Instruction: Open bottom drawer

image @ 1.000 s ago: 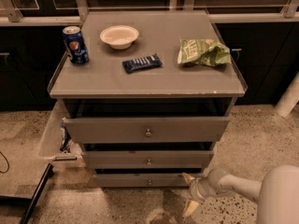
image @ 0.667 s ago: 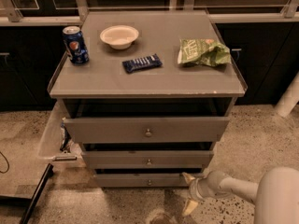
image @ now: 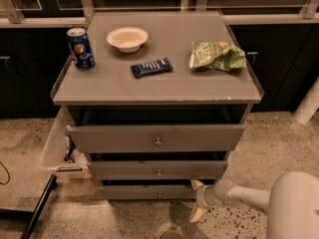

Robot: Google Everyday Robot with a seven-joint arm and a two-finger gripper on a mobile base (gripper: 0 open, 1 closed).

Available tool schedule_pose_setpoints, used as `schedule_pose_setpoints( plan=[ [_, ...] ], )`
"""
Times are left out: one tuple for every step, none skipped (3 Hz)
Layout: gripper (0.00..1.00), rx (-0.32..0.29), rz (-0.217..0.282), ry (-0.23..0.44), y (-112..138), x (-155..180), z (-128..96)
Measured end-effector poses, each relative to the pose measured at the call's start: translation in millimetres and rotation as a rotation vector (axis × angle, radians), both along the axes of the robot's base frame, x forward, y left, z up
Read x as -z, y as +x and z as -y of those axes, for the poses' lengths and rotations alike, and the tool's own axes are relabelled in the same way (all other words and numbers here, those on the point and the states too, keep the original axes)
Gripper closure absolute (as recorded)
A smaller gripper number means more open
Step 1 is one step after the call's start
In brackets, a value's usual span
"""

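Below the front right corner of the grey table [image: 164, 86], the pale two-finger gripper [image: 197, 199], fingers spread, hides the right end of the narrow grey bottom drawer [image: 149, 192]. Its white arm [image: 294, 203] is cut off at the bottom right. The print on the dark blue snack bar [image: 151, 67] is too small to read.

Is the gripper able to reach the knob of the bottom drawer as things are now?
Probably yes. The gripper hangs low, open, at the right end of the bottom drawer; nothing stands between it and the knob at the front's middle.

Tool [image: 197, 200] just beside the bottom drawer's [image: 149, 192] right end (lowest of three).
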State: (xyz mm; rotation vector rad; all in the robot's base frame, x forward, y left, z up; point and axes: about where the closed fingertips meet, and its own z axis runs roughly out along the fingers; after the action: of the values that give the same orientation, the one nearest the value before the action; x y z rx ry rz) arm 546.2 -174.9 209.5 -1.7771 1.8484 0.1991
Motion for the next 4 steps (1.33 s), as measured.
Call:
schedule_pose_setpoints(
  plan=[
    [0.00, -0.002, 0.004, -0.005, 0.2, 5.0, -3.7],
    [0.00, -0.007, 0.029, 0.002, 7.7, 15.6, -9.1],
    [0.00, -0.020, 0.067, 0.046, 16.1, 25.3, -10.7],
    [0.00, -0.045, 0.112, 0.084, 30.0, 36.2, -15.4]
  ],
)
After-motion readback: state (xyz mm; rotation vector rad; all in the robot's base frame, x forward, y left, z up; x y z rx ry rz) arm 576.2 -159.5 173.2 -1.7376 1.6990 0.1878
